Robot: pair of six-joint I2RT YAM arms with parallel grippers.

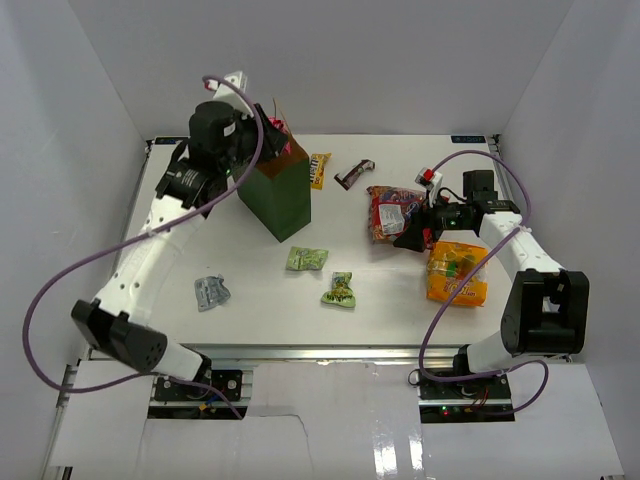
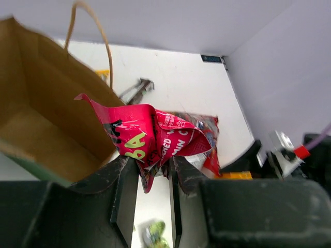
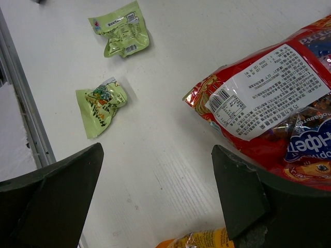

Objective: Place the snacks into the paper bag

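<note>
The pink packet (image 2: 150,142) is pinched by its crumpled end in my left gripper (image 2: 153,173), jaws closed tight on it, held up at the edge of the open top of the paper bag (image 2: 31,119). The bag stands upright at the far left of the table (image 1: 260,310), its brown inside showing. My right gripper (image 3: 155,191) is spread wide and holds nothing. It is low over the table, just beside the large red bag (image 3: 279,113), and the orange bag (image 1: 457,273) lies near it. A green packet (image 3: 120,28) and a second green packet (image 3: 101,106) lie mid-table, with a grey packet (image 1: 211,292) to their left. A yellow packet (image 1: 319,170) lies just right of the bag, and a dark bar (image 1: 355,175) lies farther right.
</note>
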